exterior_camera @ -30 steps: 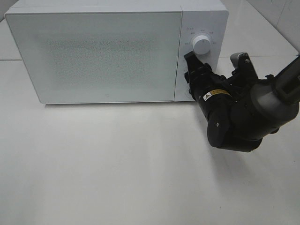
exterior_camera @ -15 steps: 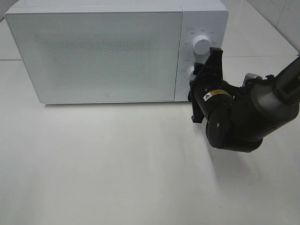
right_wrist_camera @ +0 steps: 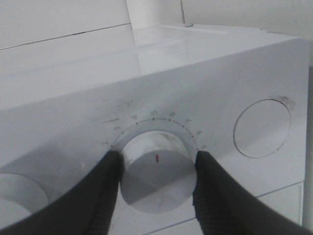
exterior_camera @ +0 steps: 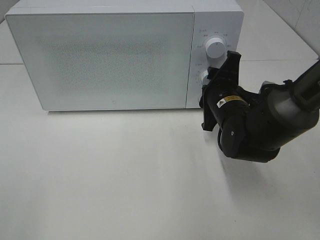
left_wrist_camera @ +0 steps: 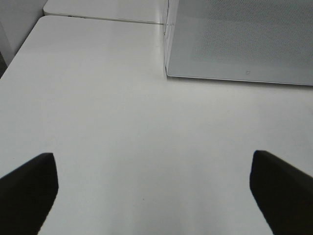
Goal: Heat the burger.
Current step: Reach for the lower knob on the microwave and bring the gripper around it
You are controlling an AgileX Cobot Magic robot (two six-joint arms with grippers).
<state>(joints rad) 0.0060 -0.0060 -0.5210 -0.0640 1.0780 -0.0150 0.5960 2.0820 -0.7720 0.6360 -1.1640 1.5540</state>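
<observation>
Burger out of sight in all three views. Judged to be inside the microwave, behind its shut, frosted door; cannot confirm.

Right gripper: jaws pinching the timer dial, one dark finger pressed on each side, red mark on the dial face centred between them. Upper knob sits just beyond one finger, a round button just beyond the other.

Change over the last second: the right wrist has rolled, swinging the jaw line round from where it stood across the panel, with most of the turn in the first half-second. Grip width looks unchanged. Reads as the dial being wound on, so the loading seems done and the timer is being set. How far it has been turned, cannot tell.

Left gripper: jaws spread wide, nothing between them, only bare table beneath; a corner of the microwave lies ahead of the fingertips.

Count:
- microwaves, one
- knobs, two
- round buttons, one
- grippers, two
- burgers visible, none
</observation>
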